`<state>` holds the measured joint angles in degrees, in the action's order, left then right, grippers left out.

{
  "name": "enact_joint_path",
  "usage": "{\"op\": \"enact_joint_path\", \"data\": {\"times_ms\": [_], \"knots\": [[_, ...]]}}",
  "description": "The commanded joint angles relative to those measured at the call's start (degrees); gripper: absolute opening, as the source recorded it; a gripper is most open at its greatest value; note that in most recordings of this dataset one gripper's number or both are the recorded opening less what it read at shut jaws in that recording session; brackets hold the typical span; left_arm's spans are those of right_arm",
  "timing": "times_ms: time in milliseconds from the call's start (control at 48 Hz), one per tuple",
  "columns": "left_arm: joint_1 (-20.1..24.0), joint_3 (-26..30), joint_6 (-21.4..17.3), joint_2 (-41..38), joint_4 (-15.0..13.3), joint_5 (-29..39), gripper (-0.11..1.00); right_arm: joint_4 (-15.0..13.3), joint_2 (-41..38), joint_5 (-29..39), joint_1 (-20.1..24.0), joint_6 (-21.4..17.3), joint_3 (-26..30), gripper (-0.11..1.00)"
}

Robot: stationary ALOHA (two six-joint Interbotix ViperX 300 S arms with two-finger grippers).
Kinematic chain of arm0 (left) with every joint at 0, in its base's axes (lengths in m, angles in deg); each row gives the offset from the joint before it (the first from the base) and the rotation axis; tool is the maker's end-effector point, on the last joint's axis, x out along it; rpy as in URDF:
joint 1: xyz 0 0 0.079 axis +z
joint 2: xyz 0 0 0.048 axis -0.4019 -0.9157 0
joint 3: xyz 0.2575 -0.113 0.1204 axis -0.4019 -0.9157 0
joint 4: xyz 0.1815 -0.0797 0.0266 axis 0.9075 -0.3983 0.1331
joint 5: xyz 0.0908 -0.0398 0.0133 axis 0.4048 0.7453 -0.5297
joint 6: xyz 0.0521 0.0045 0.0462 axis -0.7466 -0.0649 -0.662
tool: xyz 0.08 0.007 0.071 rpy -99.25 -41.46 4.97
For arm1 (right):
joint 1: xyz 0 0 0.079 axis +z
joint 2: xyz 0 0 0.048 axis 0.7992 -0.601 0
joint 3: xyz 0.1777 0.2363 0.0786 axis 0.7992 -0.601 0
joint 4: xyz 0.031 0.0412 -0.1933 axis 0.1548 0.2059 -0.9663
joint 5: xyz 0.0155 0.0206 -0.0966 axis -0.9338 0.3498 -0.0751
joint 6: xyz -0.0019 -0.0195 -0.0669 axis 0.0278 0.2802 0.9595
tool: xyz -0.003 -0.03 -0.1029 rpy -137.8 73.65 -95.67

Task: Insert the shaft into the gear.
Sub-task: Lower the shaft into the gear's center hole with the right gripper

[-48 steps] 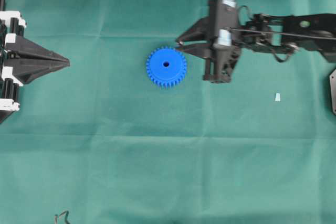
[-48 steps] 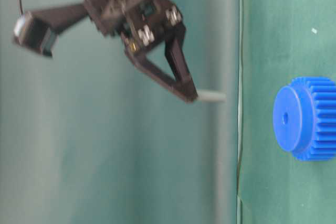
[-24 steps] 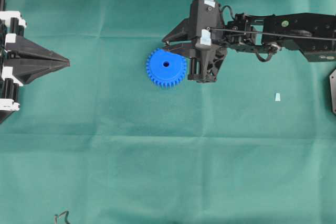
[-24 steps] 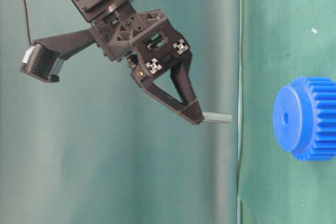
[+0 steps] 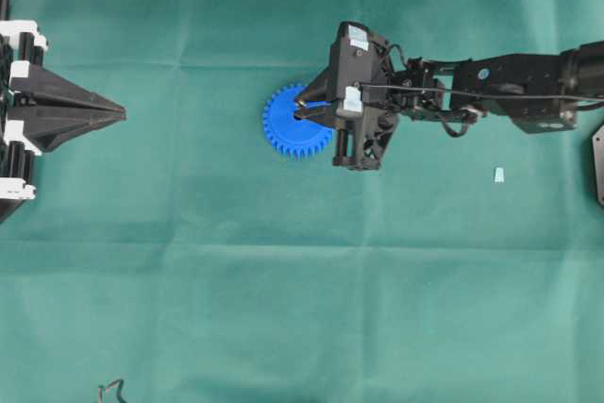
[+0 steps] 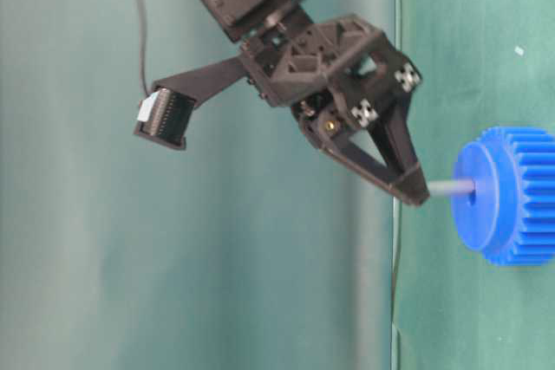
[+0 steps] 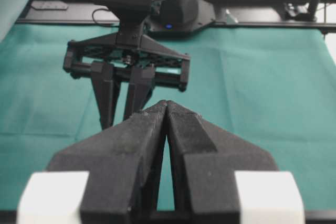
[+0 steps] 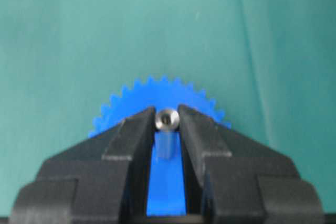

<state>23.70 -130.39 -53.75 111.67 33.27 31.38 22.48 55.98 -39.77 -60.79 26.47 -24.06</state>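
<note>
The shaft (image 6: 451, 186) is pinched by its upper end between the right gripper's (image 6: 419, 193) fingertips and hangs straight down toward the table, so that its free lower end can go first into the bore. In the table-level view that lower end sits at the hub of the gear (image 6: 507, 195), right at or just beside the small centre hole; whether it has entered cannot be told. In the right wrist view the shaft (image 8: 167, 120) shows end-on as a shiny round dot clamped between the two black fingers (image 8: 131, 135), with the blue gear (image 8: 137, 94) directly beneath, which suggests the shaft is kept vertical and centred for a clean push down.

The gear (image 5: 288, 129) lies flat on the green cloth (image 5: 283, 309), hub up, with nothing holding it; it looks likely to slide if the pin presses off-centre. In the overhead view the right gripper (image 5: 304, 110) reaches over the gear from the right and hides its middle.

The left gripper (image 5: 121, 114) rests well apart at the left edge, its jaws pressed together on nothing, as the left wrist view (image 7: 167, 109) also shows. A small pale scrap (image 5: 497, 175) lies on the cloth well to the right, out of the way. Nothing stands between the shaft and the hole.
</note>
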Motion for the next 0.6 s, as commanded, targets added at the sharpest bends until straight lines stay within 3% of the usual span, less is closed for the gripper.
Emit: {"op": "enact_joint_path", "data": {"times_ms": [0, 584], "knots": [[0.1, 1.5, -0.1, -0.3, 0.2, -0.3, 0.0, 0.2, -1.0, -1.9, 0.1, -0.1, 0.3, 0.17], [0.8, 1.6, -0.2, -0.2, 0.2, 0.0, 0.0, 0.2, -3.5, -3.4, 0.0, -0.4, 0.3, 0.17]]}}
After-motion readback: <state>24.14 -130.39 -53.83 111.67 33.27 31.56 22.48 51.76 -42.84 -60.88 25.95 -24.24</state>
